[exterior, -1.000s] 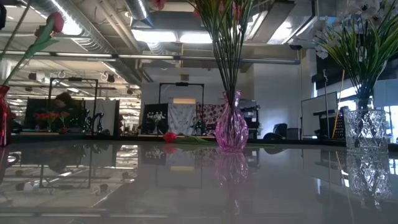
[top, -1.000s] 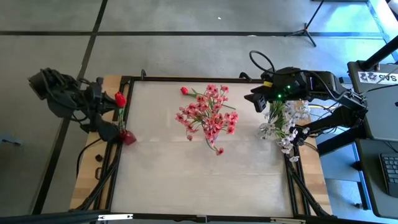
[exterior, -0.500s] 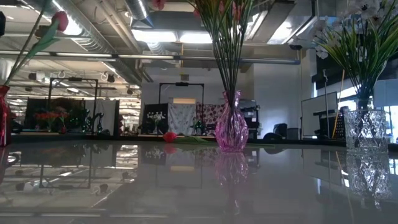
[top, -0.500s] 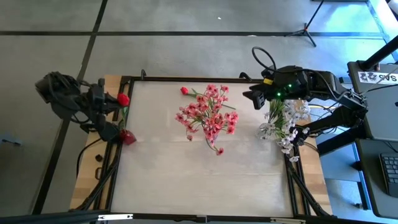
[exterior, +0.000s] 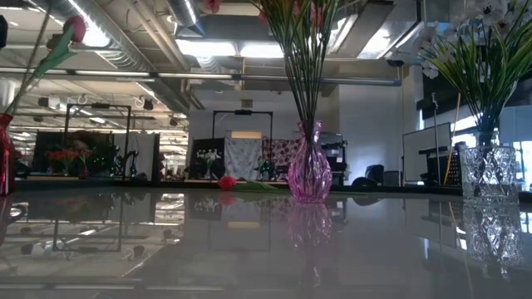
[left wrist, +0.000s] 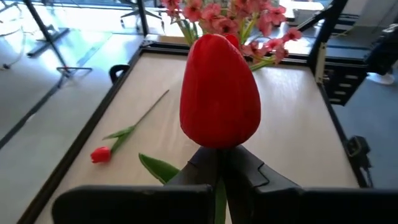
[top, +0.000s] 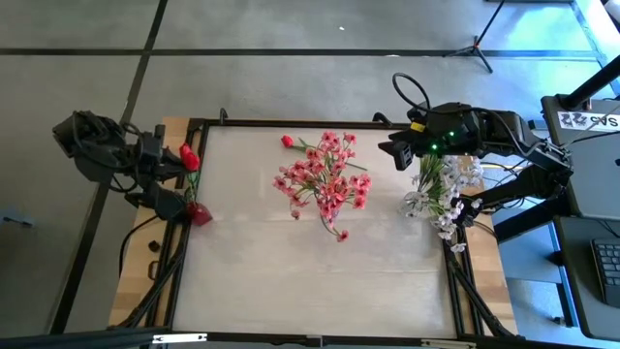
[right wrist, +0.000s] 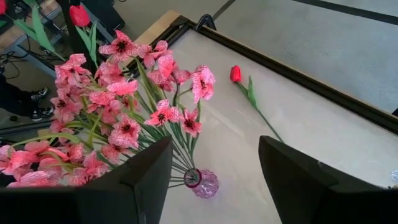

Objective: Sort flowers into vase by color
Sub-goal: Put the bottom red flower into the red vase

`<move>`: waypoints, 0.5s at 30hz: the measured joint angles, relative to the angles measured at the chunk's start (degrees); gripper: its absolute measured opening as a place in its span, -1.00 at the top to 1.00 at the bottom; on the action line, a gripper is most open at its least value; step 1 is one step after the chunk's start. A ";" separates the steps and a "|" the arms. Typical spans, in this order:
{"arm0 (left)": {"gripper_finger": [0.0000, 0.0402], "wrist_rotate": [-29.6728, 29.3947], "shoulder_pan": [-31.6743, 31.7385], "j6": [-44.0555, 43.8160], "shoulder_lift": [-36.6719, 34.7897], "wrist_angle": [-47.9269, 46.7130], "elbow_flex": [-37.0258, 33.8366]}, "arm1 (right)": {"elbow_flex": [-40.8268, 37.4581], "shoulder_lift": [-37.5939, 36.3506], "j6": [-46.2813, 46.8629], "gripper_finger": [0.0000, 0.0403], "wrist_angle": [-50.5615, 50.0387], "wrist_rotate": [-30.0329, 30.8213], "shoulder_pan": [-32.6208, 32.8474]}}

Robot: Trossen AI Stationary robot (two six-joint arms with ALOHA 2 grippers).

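Left gripper was clenched on the stem of a red bud, just under the blossom, holding it at the left table edge above the red vase. In the low view the bud sat high, its stem slanting down toward that vase; whether the stem end was already inside the neck, couldn't tell. Step in hand: seating this red flower in the red vase. Next move calls for confirming the stem is in the neck, then letting go and lifting clear without dragging it back out.

One more red bud lay flat on the table near the far edge, just beside the pink flowers, well apart from both grippers. Pink ones stood in the pink vase, white flowers in the clear vase.

Right gripper hung above the white bunch, jaws spread, gripping nothing, looking toward the loose bud; likely its pick next
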 joint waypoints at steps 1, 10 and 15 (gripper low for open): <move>0.96 0.51 -0.02 0.02 0.01 0.04 0.30 | 0.00 0.00 0.02 -0.19 -0.02 0.00 0.00; 0.96 1.78 0.00 1.42 -0.05 -2.33 3.20 | 0.00 0.00 0.37 -0.19 -0.02 0.07 0.00; 0.95 3.07 0.00 -3.11 -0.14 -7.56 3.14 | 0.01 0.00 0.45 -0.19 -0.02 0.09 0.00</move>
